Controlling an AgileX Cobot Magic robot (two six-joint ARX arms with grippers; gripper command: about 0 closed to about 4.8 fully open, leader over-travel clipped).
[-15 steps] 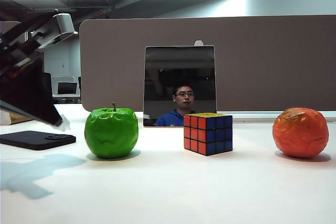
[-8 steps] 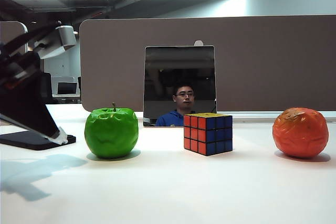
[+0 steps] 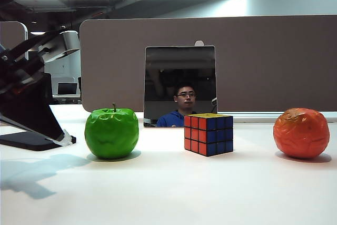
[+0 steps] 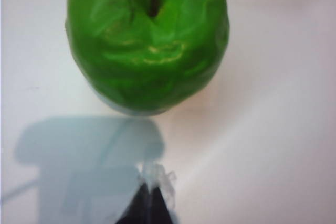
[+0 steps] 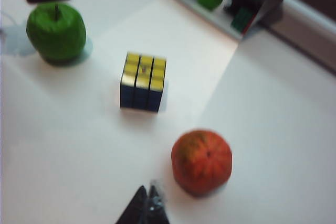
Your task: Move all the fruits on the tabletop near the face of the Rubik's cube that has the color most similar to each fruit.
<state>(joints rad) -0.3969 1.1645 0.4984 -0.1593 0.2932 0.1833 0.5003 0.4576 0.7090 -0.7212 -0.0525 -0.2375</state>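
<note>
A glossy, dimpled green apple (image 3: 111, 133) with a brown stem sits on the smooth white tabletop (image 3: 168, 188), left of the small black-edged Rubik's cube (image 3: 208, 134). A wrinkled orange-red round fruit (image 3: 301, 133) rests well right. The left gripper (image 4: 149, 203) hovers low just beside the apple; the right gripper (image 5: 146, 208) hangs near the orange fruit. On both, the fingers are shut on nothing.
</note>
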